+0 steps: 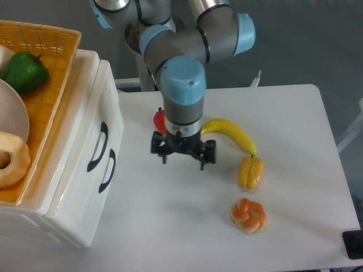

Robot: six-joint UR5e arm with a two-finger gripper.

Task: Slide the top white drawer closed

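Observation:
The white cabinet (68,226) stands at the table's left edge. Its front carries two black arched handles. The top white drawer (94,106) has the upper handle (97,146). Its front seems to stand slightly out from the cabinet body along a seam. The lower drawer has its own handle (108,170) just to the right. My gripper (183,160) points down over the table to the right of both handles, clear of the cabinet. Its fingers (164,157) are spread apart and hold nothing.
An orange woven basket (54,85) on the cabinet top holds a green pepper (24,71), a white bowl (12,116) and a doughnut (10,160). On the table lie a banana (231,134), a yellow pepper (250,172), a pastry (248,215) and a red object (159,120) behind the arm.

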